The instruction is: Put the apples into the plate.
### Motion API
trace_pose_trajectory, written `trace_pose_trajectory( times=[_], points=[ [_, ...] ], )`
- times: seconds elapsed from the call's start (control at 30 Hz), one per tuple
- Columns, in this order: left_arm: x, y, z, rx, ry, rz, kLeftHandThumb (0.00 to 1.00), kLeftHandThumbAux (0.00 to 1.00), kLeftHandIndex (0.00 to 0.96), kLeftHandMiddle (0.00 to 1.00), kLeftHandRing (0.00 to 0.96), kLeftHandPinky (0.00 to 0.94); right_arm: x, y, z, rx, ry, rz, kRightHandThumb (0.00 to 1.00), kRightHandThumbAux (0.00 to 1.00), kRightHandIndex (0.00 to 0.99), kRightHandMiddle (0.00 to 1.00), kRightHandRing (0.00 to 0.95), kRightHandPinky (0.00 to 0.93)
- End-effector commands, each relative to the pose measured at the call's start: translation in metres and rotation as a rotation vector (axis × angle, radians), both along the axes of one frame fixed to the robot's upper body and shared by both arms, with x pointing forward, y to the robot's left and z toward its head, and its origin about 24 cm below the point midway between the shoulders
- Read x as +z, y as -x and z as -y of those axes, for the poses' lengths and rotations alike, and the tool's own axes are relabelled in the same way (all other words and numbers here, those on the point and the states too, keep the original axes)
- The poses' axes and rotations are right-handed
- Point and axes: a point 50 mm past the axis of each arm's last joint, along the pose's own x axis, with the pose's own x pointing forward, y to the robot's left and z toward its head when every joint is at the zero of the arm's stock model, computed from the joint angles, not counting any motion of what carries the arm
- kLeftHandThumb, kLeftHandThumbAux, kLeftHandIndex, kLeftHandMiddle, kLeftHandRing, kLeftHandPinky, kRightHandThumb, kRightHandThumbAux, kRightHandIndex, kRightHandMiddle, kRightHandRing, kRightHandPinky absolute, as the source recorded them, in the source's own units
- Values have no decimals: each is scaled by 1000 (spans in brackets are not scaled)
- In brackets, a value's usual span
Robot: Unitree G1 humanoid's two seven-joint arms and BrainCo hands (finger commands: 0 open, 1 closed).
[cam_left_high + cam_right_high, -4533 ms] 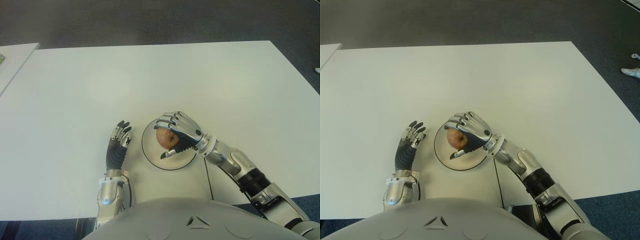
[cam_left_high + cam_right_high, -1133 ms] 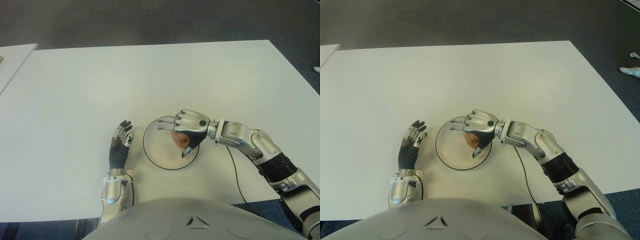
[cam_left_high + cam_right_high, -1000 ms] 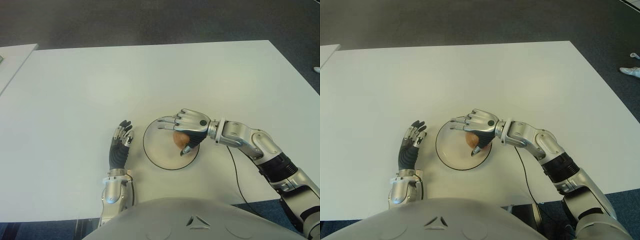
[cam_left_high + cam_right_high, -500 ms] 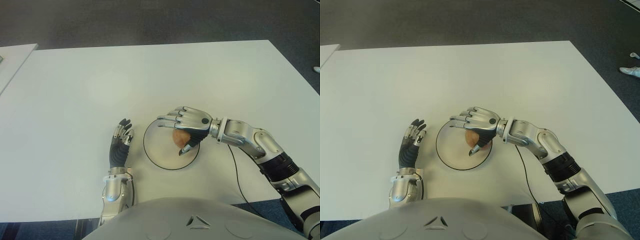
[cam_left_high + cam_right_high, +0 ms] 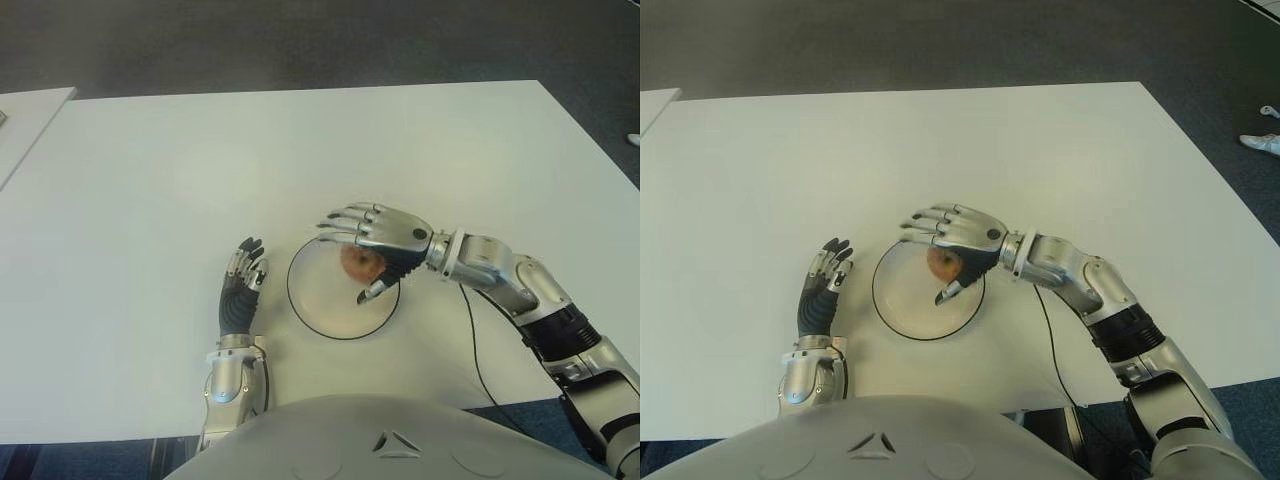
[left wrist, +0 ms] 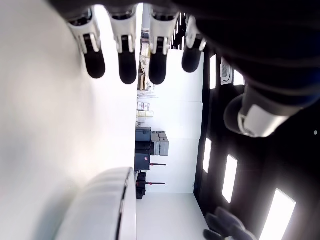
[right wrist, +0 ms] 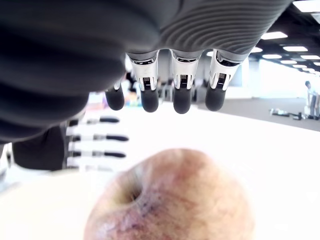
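The left hand [image 5: 240, 287] is showing on the white table [image 5: 150, 200], just to the left of the plate [image 5: 312, 300], palm turned sideways toward the plate with its fingers stretched out straight and side by side, holding nothing. Whether it is actually touching the tabletop is hard to judge from the head cameras.

The plate is a round, pale dish with a dark rim, sitting near the table's front edge. One apple [image 5: 358, 263], reddish with a yellowish patch, is lying inside the plate on its right half, close to the rim. In the right wrist view the apple [image 7: 175, 200] is filling the lower part of the picture with its stem hollow turned toward the camera, and the fingertips [image 7: 182, 100] are hanging clear above it with open space between.

The right hand [image 5: 385, 245] is hovering over the right side of the plate, its fingers spread wide and extended across the apple, the thumb pointing down beside the fruit. It is gripping nothing; the apple is lying free in the plate.

A thin dark cable [image 5: 472, 340] is trailing from the right forearm across the table toward the front edge.
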Motion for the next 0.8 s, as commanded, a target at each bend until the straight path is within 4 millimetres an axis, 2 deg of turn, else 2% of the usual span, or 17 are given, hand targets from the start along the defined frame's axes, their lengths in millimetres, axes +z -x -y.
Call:
trace_pose_trajectory(
  times=[0.03,0.1,0.2,0.33,0.53,0.8],
  points=[
    [-5,0,8,5,24,-28,95,468,146,168,162,177,-10,-16,32,-178,-269,-239,91,345,74,66,18,31],
    [-4,0,9,9,19,-24,99,458,149,170,165,188,-22,-21,49,-283,-445,-374,131,376,95,92,48,76],
    [-3,1,8,15,16,-18,102,452,151,173,168,193,-54,-31,71,-477,-754,-643,182,422,115,122,79,105],
    [-3,3,4,22,11,-30,101,456,156,176,171,201,-78,-30,78,-618,-1034,-822,213,505,137,146,98,93],
    [-4,6,-1,28,7,-44,97,453,152,172,171,199,-106,-11,86,-775,-1249,-925,202,568,157,158,102,103],
    [-5,7,-7,29,6,-45,72,464,137,158,157,182,-121,11,79,-831,-1359,-964,203,593,189,166,118,149]
  ],
)
